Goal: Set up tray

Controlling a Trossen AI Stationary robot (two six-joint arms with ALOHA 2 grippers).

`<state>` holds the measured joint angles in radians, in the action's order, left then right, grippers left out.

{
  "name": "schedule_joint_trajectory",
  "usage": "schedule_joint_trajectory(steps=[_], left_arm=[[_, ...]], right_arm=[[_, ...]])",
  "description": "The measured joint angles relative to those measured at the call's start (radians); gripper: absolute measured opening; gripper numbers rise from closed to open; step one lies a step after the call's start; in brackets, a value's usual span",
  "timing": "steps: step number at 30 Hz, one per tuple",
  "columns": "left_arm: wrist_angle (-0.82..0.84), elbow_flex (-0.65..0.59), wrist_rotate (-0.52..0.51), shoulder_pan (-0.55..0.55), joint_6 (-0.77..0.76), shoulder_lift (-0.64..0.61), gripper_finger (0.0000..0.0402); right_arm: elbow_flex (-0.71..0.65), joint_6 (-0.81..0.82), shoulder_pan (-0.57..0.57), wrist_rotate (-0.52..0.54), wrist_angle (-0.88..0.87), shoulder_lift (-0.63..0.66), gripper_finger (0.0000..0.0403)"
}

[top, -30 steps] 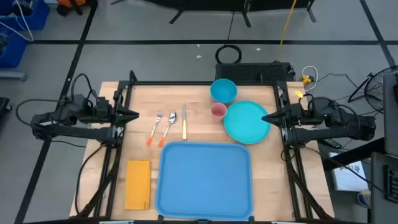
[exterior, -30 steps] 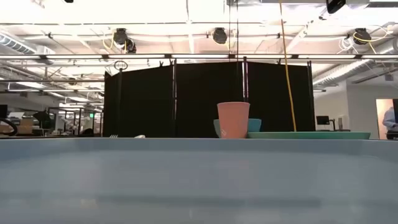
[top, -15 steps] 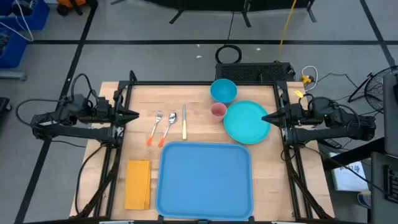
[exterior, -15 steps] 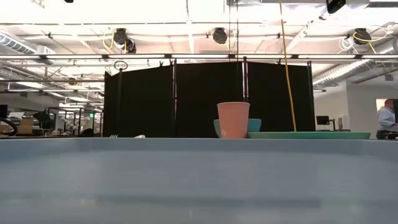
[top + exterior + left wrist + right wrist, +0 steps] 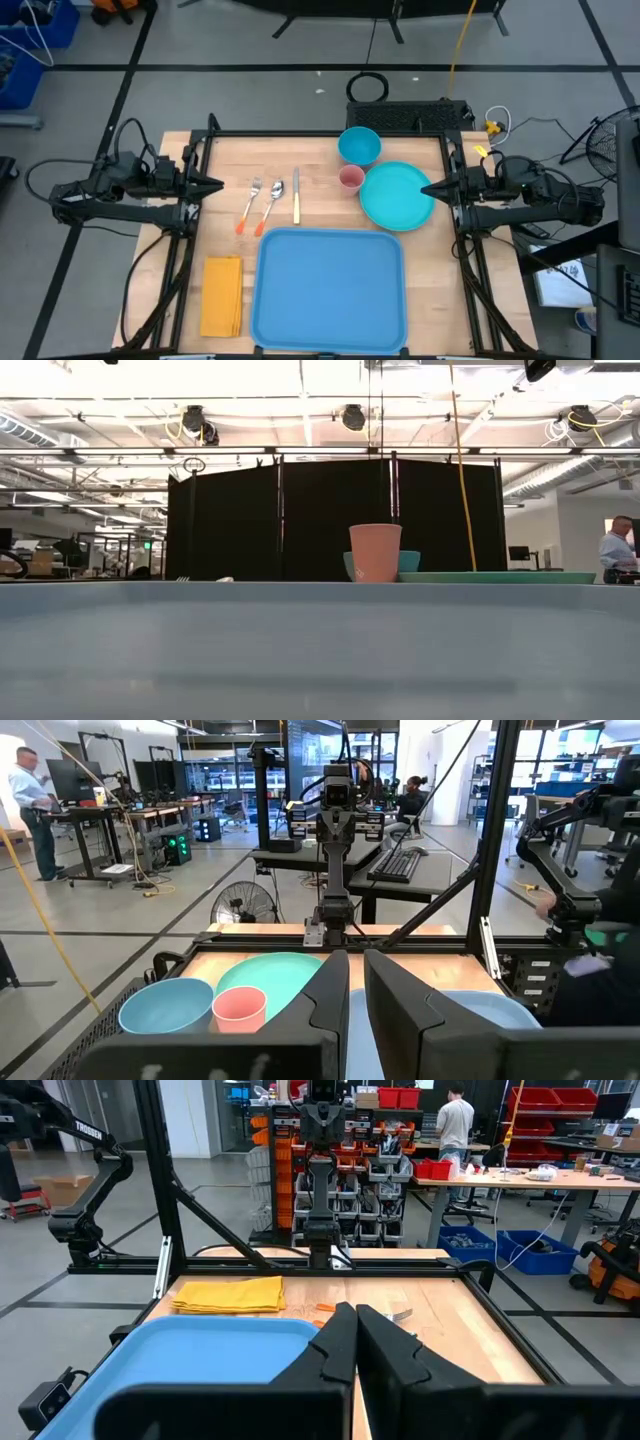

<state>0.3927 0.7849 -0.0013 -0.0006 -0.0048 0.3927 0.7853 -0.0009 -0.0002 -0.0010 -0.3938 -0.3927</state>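
The blue tray (image 5: 330,240) lies flat at the table's near middle; its near wall (image 5: 320,650) fills the lower part of the low view. Nothing rests on it. My left gripper (image 5: 218,185) hovers level over the table's left edge, fingers (image 5: 335,990) all but together with nothing between them. My right gripper (image 5: 427,189) hovers level over the right edge beside the teal plate (image 5: 397,196), shut and holding nothing (image 5: 355,1330).
A blue bowl (image 5: 359,146) and a pink cup (image 5: 350,178) stand by the plate at the far right. Fork (image 5: 249,203), spoon (image 5: 272,203) and knife (image 5: 296,196) lie left of centre. A yellow napkin (image 5: 222,296) lies left of the tray.
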Motion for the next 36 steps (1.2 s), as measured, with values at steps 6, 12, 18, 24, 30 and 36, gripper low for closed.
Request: schedule_joint_trajectory(steps=[6,12,18,24,30,36], left_arm=[[0.0,0.0,0.0,0.0,0.0,0.0,0.0035],[0.0,0.0,0.0,0.0,0.0,0.0,0.0035],[0.0,0.0,0.0,0.0,0.0,0.0,0.0035],[-0.001,0.0,0.0,0.0,0.002,0.0,0.0035],[-0.069,0.0,-0.043,0.0,0.082,0.0,0.0035],[-0.178,0.0,-0.052,-0.001,0.015,0.0,0.0035]], right_arm=[[0.0,0.0,0.0,0.0,0.0,0.0,0.0],[0.0,0.0,0.0,0.0,0.0,0.0,0.0],[0.0,0.0,0.0,0.0,0.0,0.0,0.0],[0.0,0.0,0.0,0.0,0.0,0.0,0.0],[0.0,0.042,0.0,0.0,0.006,0.0,0.0],[0.0,0.046,0.0,0.0,0.055,-0.003,0.0]])
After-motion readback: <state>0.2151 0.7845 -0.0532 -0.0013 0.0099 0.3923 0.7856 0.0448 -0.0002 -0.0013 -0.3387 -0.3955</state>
